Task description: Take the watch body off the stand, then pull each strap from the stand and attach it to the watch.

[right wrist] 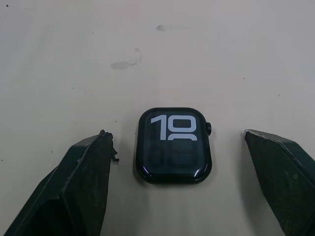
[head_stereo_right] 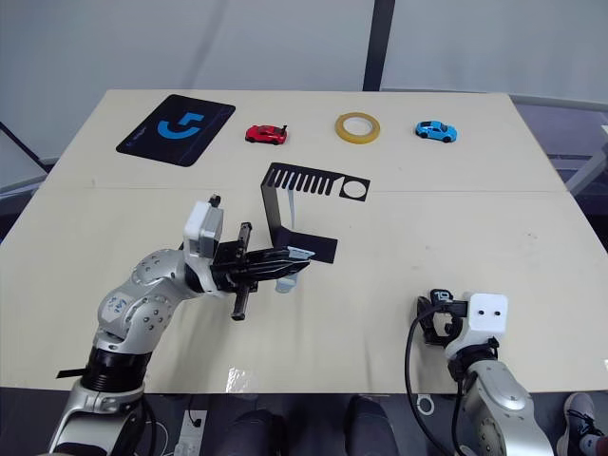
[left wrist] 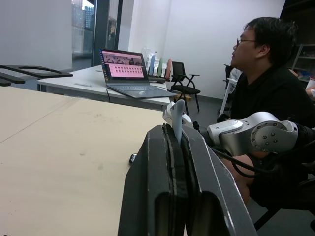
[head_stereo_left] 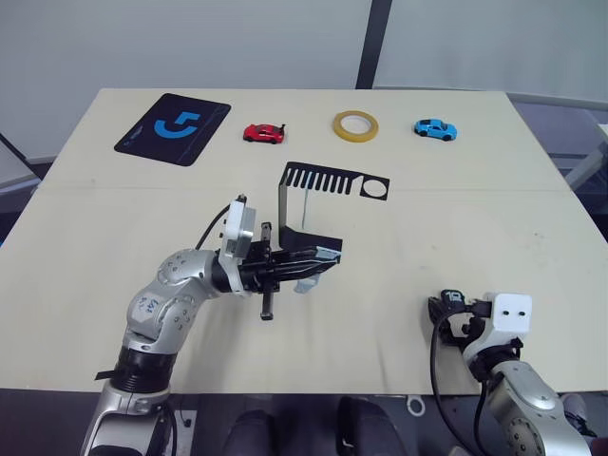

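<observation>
**Q:** Where is the watch body?

**A:** The watch body (right wrist: 174, 145) lies flat on the pale table (head_stereo_left: 475, 199), screen up, white digits showing. It sits between the two fingers of my right gripper (right wrist: 177, 187), which are spread wide and touch nothing. There is bare table on both sides of the case. Seen from my head, that gripper is near the front edge of the table, on my right.

**Q:** And the straps?

**A:** One pale blue-grey strap (left wrist: 178, 120) is pinched between the fingers of my left gripper (head_stereo_left: 318, 264), which are pressed tight together on it. Its free end sticks up past my fingertips. That gripper is high above the table.

**Q:** What does the stand look like?

**A:** It is a thin black bracket standing mid-table, its slotted top plate with a round hole raised above the foot.

**Q:** What else is there?

**A:** Along the far edge, from my left, are a black mouse pad (head_stereo_left: 173, 127), a red toy car (head_stereo_left: 263, 133), a roll of yellow tape (head_stereo_left: 355, 124) and a blue toy car (head_stereo_left: 435, 128). A person in black (left wrist: 275, 93) sits at the near side of the table, with a laptop (left wrist: 129, 73) on a desk behind.
</observation>
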Controlling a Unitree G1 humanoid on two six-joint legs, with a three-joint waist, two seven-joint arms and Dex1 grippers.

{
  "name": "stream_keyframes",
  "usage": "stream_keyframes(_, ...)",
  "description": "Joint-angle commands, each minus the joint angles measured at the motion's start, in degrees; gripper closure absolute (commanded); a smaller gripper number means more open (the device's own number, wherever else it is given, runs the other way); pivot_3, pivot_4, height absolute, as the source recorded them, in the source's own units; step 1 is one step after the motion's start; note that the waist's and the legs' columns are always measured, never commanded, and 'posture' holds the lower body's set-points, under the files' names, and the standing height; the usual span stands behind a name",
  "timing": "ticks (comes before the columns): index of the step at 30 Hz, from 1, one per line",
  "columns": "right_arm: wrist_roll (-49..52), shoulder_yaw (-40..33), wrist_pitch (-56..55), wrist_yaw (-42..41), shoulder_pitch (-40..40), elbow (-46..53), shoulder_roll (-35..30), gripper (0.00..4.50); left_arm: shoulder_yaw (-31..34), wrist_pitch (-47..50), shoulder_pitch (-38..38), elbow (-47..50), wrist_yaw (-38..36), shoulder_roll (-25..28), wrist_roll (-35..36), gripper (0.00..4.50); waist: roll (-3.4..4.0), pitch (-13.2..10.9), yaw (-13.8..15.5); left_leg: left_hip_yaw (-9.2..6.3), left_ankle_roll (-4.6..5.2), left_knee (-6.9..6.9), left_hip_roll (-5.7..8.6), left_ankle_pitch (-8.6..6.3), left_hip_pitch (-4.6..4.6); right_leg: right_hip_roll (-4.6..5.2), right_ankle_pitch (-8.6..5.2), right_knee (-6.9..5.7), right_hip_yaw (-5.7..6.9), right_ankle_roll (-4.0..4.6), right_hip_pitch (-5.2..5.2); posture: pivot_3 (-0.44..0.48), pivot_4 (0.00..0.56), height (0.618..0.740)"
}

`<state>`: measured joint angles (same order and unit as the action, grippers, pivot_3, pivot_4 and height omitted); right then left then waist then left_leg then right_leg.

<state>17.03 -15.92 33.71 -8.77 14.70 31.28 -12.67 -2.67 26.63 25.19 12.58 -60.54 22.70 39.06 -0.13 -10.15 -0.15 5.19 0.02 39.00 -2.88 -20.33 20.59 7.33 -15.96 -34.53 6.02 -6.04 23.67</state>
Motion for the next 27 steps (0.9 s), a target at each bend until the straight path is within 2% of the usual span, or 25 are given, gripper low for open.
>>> stream_keyframes(1, 0.3, 0.8, 0.6, -1.1, 0.4, -1.9, -0.6, 0.04, 0.8, -0.2, 0.6, 1.0, -0.1, -0.1, 1.2, 4.5, 0.0, 0.0, 0.0, 0.0, 0.0, 0.0, 0.0, 0.0, 0.0, 0.0, 0.0, 0.0, 0.0, 0.0, 0.0, 0.0, 0.15, 0.737)
stream_keyframes(4, 0.7, 0.7, 1.3, -1.6, 0.0, -2.6, -0.7, 0.04, 0.7, -0.2, 0.7, 0.9, -0.1, -0.2, 1.2, 4.5, -0.01, 0.0, -0.1, 0.0, 0.0, 0.0, 0.0, 0.0, -0.05, 0.0, 0.0, -0.01, -0.01, 0.0, -0.03, 0.0, 0.15, 0.737)
stream_keyframes(5, 0.9, 0.6, 1.5, -1.7, -0.1, -2.6, -0.7, 0.55, 0.7, -0.2, 0.7, 0.8, -0.1, -0.2, 1.2, 4.5, -0.01, 0.0, -0.1, 0.0, 0.0, 0.0, 0.0, 0.0, -0.06, 0.0, 0.0, -0.01, -0.01, 0.0, -0.04, 0.0, 0.15, 0.737)
stream_keyframes(6, 0.9, 0.7, 1.6, -1.7, -0.1, -2.7, -0.6, 0.8, 0.7, -0.2, 0.8, 0.8, 0.0, -0.2, 1.2, 4.5, -0.02, 0.0, 0.0, 0.0, 0.0, 0.0, 0.0, 0.0, -0.06, 0.0, 0.0, -0.01, -0.01, 0.0, -0.05, 0.0, 0.15, 0.737)
stream_keyframes(10, 0.6, 1.3, 1.8, -1.9, 0.1, -2.9, -0.5, 2.68, 0.9, -0.2, 0.9, 0.7, 0.1, -0.2, 1.1, 4.5, -0.05, 0.0, 0.1, 0.0, 0.0, 0.0, 0.0, 0.0, -0.06, 0.01, 0.0, 0.01, -0.01, 0.0, -0.07, 0.0, 0.15, 0.737)
stream_keyframes(11, 0.6, 1.3, 1.8, -1.9, 0.1, -3.0, -0.4, 2.88, 0.9, -0.2, 0.9, 0.7, 0.2, -0.2, 1.1, 4.5, -0.06, 0.0, 0.1, 0.0, 0.0, 0.0, 0.0, 0.0, -0.07, 0.01, 0.0, 0.01, 0.0, 0.0, -0.08, 0.0, 0.15, 0.737)
stream_keyframes(21, 2.7, 0.7, 3.4, -3.2, -0.3, -2.7, -1.7, 2.88, 1.1, -0.3, 1.4, 0.2, 0.2, 0.2, 0.9, 4.5, -0.06, 0.0, 0.0, 0.0, 0.0, 0.0, 0.0, 0.0, -0.08, 0.0, 0.0, 0.0, -0.01, 0.0, -0.08, 0.0, 0.15, 0.737)
stream_keyframes(24, 7.0, -1.2, 6.0, -5.8, -0.6, 0.0, -3.4, 2.88, 1.3, -2.2, 2.1, -0.5, -0.4, 0.6, -0.5, 4.5, -0.06, 0.0, 0.1, 0.0, 0.0, 0.0, 0.0, 0.0, -0.08, 0.0, 0.0, 0.0, -0.01, 0.0, -0.08, 0.0, 0.15, 0.737)
stream_keyframes(27, 16.8, -5.3, 13.7, -8.7, -1.9, 6.1, -7.3, 2.88, 1.3, -9.7, 3.5, -2.6, -2.8, 2.0, -5.2, 4.5, -0.04, 0.0, 0.1, 0.0, 0.0, 0.0, 0.0, 0.0, -0.07, 0.0, 0.0, -0.01, 0.0, 0.0, -0.06, 0.0, 0.15, 0.737)
